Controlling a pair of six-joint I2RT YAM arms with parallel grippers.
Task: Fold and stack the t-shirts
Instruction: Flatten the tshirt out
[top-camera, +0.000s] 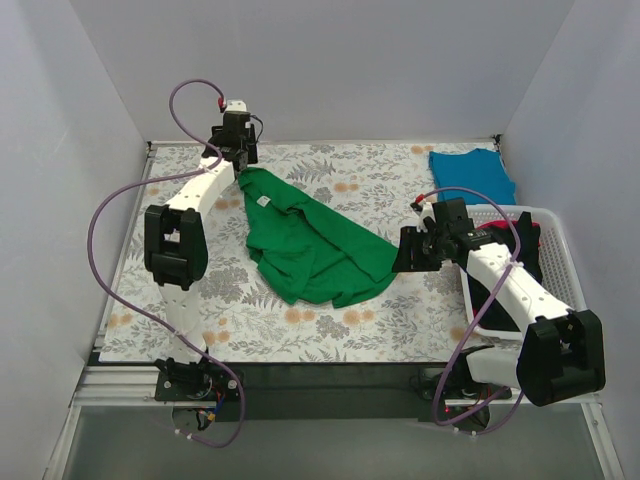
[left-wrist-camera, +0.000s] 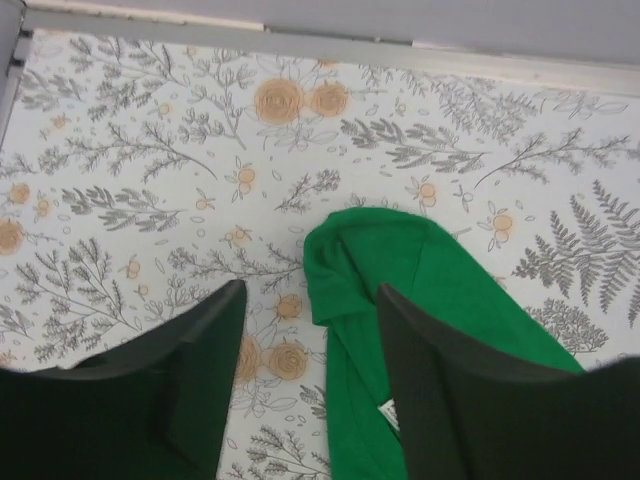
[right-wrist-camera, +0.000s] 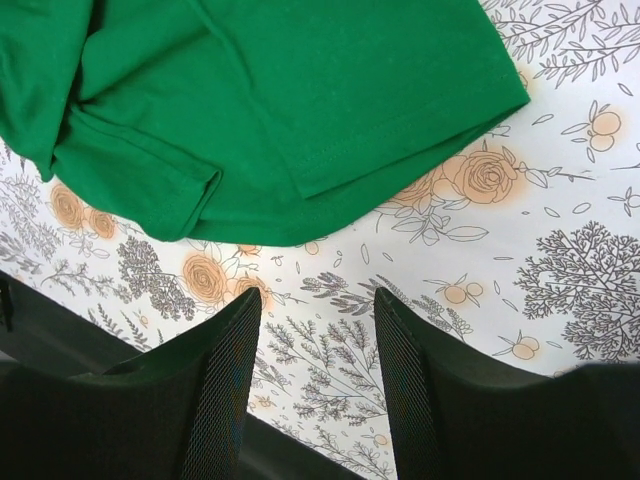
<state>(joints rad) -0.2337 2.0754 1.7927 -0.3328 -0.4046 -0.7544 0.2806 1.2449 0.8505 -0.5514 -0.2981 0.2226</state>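
Observation:
A bright green t-shirt lies crumpled in the middle of the floral table cover. A teal-blue t-shirt lies folded at the far right. Red-pink and black shirts sit in the white basket. My left gripper is open over the green shirt's far tip; in the left wrist view the shirt lies between and under my fingers. My right gripper is open beside the shirt's right edge; in the right wrist view the shirt lies just beyond my fingertips.
A white slotted plastic basket stands at the right edge of the table, under my right arm. Grey walls close in the back and both sides. A metal rail runs along the near edge.

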